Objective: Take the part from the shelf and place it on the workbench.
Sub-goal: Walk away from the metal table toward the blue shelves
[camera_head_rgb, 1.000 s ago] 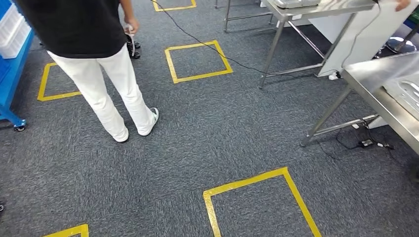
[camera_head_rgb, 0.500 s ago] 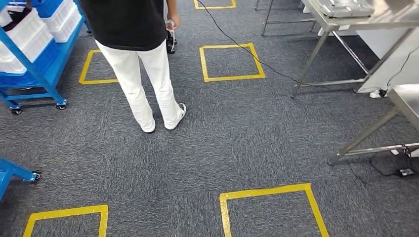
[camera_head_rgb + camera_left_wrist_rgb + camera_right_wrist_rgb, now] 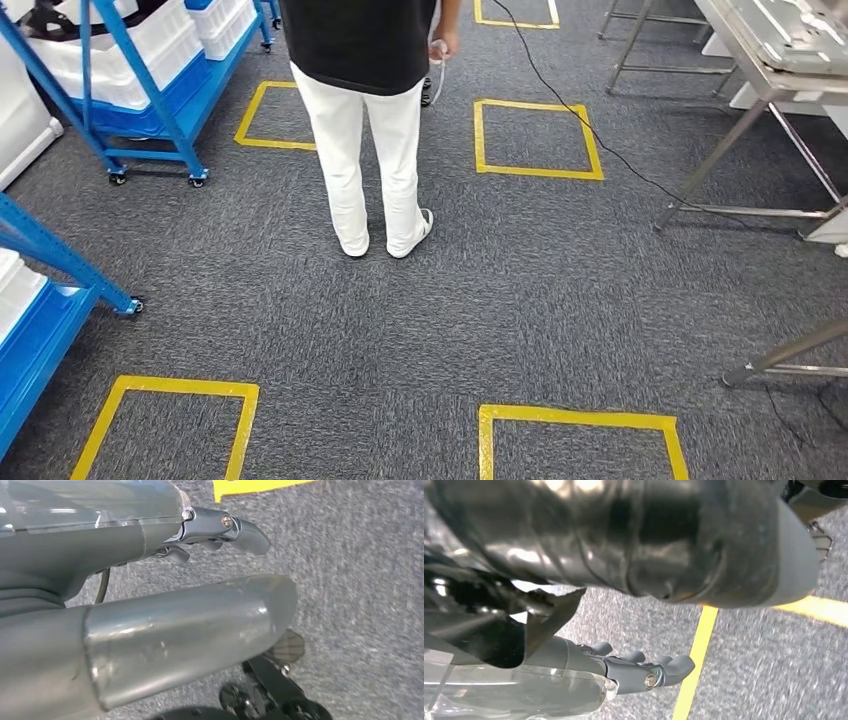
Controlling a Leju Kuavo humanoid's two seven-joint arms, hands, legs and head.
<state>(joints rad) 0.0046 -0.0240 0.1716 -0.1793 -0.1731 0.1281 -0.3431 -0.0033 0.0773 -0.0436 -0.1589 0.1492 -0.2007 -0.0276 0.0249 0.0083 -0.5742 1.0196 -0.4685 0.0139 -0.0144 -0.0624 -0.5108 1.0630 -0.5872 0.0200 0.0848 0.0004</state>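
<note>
A speckled grey carpet (image 3: 520, 290) covered the floor, marked with yellow tape squares (image 3: 537, 138) near and far. At far left stood a blue shelf (image 3: 150, 110) loaded with white bins (image 3: 150, 45), and another blue frame (image 3: 40, 330) sat at near left. A person (image 3: 370, 110) wore a black top, white trousers and white shoes. A black cable (image 3: 590, 125) trailed toward a silver steel table (image 3: 770, 60) at far right. The robot's left hand (image 3: 165, 630) and right hand (image 3: 644, 672) were grey.

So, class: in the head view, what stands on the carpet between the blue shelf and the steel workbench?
A person between the blue shelf and steel workbench, beside a yellow tape square.
</note>
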